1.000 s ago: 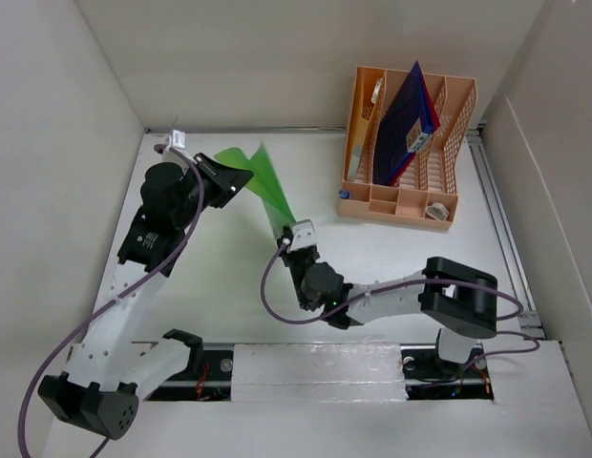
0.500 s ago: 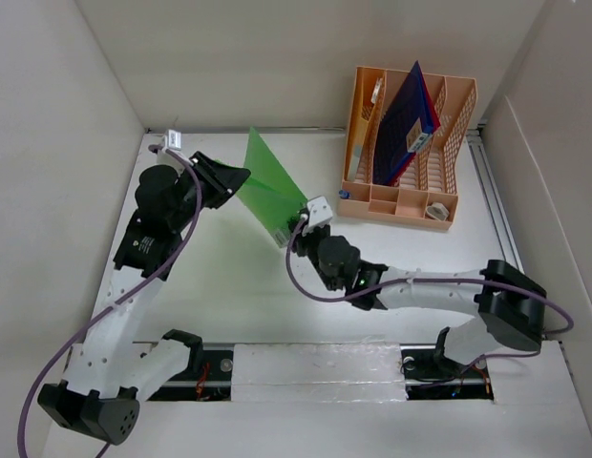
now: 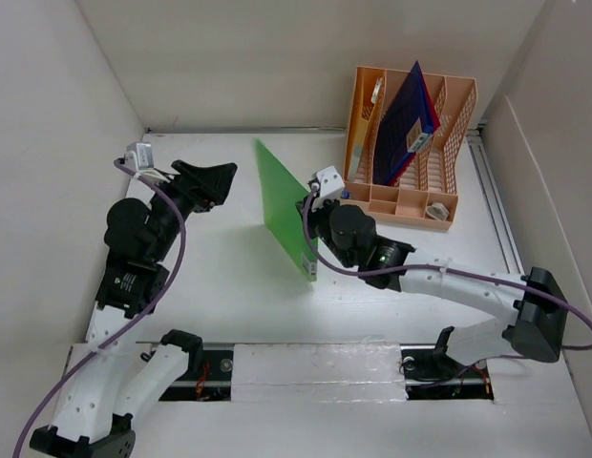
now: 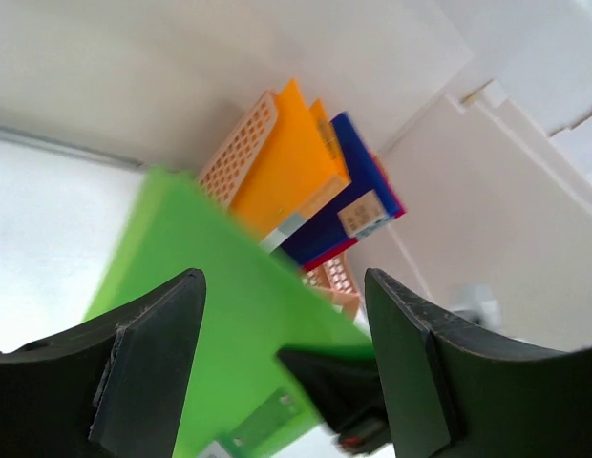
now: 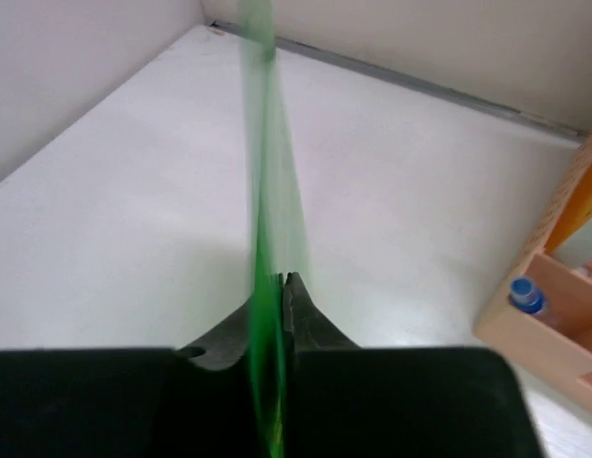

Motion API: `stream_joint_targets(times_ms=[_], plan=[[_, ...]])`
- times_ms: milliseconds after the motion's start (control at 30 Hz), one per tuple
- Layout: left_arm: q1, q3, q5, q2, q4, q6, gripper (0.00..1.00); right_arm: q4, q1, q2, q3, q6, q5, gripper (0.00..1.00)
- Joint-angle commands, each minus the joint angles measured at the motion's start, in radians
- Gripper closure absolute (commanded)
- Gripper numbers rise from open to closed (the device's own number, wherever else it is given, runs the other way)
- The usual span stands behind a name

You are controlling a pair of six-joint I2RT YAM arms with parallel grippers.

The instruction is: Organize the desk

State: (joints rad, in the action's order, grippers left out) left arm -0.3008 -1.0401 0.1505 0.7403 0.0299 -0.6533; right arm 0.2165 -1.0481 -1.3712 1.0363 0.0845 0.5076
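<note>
top view: the right pincer is clamping the green folder by its right edge, holding it upright over the surface, left of the peach rack. the left pincer is gaping wide, apart from the sheet.

left wrist: its fingers are framing the folder without touching it.

right wrist: the jaws are pinching the folder edge-on. it is looking thin, light and floppy, so a firm edge is probably serving better than the bendy middle.

A lab booth (white walls boxing in the desk).
</note>
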Motion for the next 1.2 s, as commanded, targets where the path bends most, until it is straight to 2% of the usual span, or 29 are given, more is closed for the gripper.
stream_joint_targets(times_ms=[0,100,267,400,600,733,867,967,1033,1167], plan=[[0.000,0.064,-0.020,0.005,-0.068,0.052,0.37,-0.035,-0.001,0.079,0.094,-0.008,0.098,1.00],[0.000,0.106,-0.031,-0.005,-0.102,0.061,0.38,-0.037,0.029,0.138,0.128,-0.031,0.155,1.00],[0.000,0.115,-0.025,0.010,-0.104,0.073,0.38,-0.103,0.134,0.156,0.156,0.044,-0.082,1.00],[0.000,0.120,-0.037,0.013,-0.102,0.078,0.38,-0.100,0.143,0.124,0.058,0.133,-0.118,1.00],[0.000,0.127,-0.020,0.045,-0.113,0.075,0.38,-0.026,0.134,0.185,-0.051,0.172,-0.055,1.00],[0.000,0.130,0.003,0.053,-0.119,0.070,0.38,0.018,0.134,0.279,-0.021,0.114,-0.020,1.00],[0.000,0.135,-0.006,0.036,-0.116,0.073,0.38,0.011,0.157,0.303,0.046,0.036,0.063,1.00],[0.000,0.150,-0.032,0.013,-0.124,0.075,0.38,0.018,0.203,0.325,0.076,-0.020,0.149,1.00],[0.000,0.135,-0.029,0.027,-0.108,0.080,0.39,-0.029,0.297,0.330,0.141,-0.025,0.132,1.00],[0.000,0.143,-0.035,0.016,-0.119,0.081,0.39,-0.034,0.353,0.346,0.182,-0.064,0.175,1.00]])
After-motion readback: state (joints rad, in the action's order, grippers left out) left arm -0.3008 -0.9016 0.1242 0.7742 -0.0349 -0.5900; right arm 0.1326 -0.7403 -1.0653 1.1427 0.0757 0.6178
